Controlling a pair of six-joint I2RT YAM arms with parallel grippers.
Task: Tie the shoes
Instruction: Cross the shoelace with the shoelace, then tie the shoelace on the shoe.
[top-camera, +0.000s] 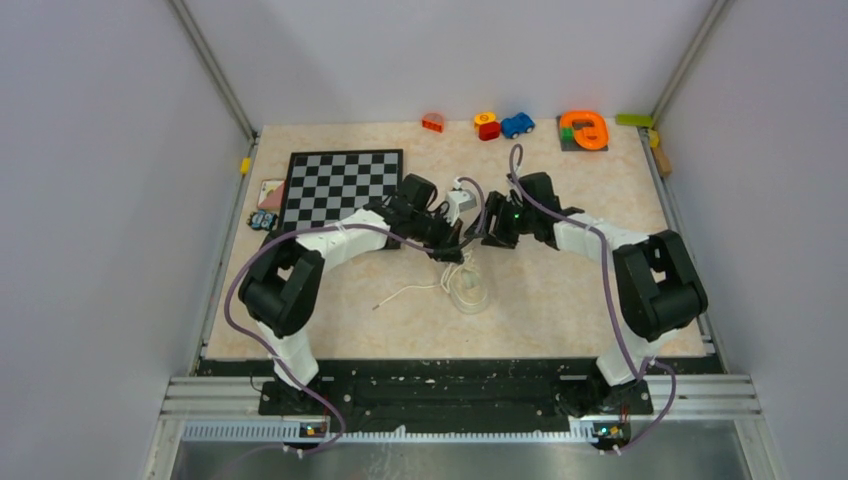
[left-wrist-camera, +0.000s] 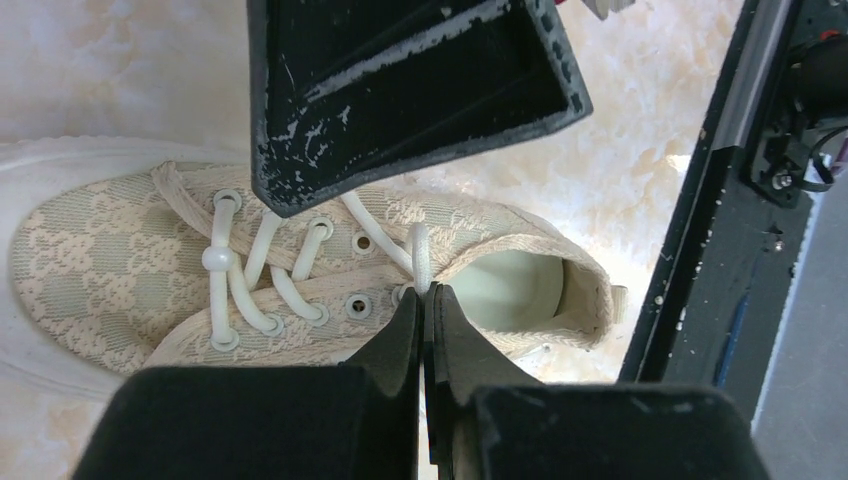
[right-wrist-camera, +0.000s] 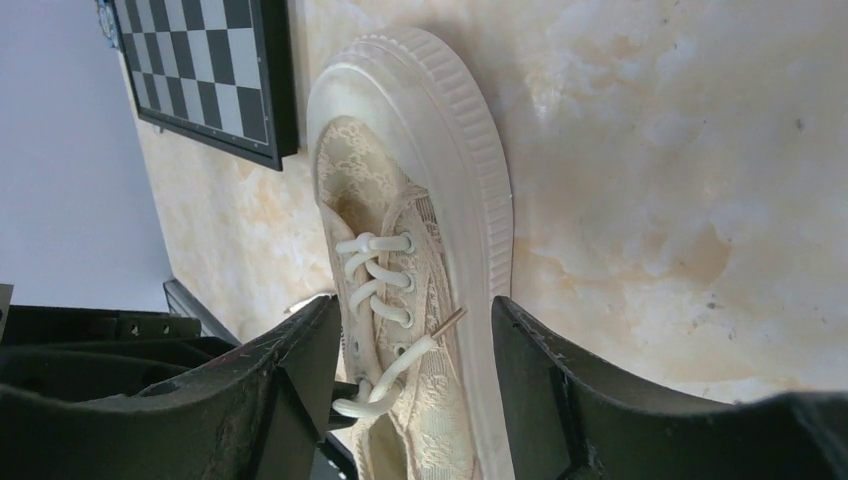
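A cream sneaker (top-camera: 470, 290) lies mid-table between the two arms, its toe toward the chessboard in the right wrist view. Over the shoe (left-wrist-camera: 100, 260), my left gripper (left-wrist-camera: 427, 295) is shut on a white lace (left-wrist-camera: 419, 255) that comes out of a top eyelet beside the shoe's opening. My right gripper (right-wrist-camera: 415, 305) is open and straddles the laced part of the shoe (right-wrist-camera: 460, 160). A loose lace end (right-wrist-camera: 425, 345) with a metal tip lies free between its fingers. From above, both grippers (top-camera: 455, 248) (top-camera: 492, 235) meet over the shoe. Another lace (top-camera: 405, 293) trails left over the table.
A chessboard (top-camera: 343, 185) lies at the back left with small cards (top-camera: 270, 192) beside it. Toys line the far edge: an orange block (top-camera: 433, 122), a red and yellow piece (top-camera: 487, 125), a blue car (top-camera: 517, 124) and an orange ring on a grey tile (top-camera: 584, 130).
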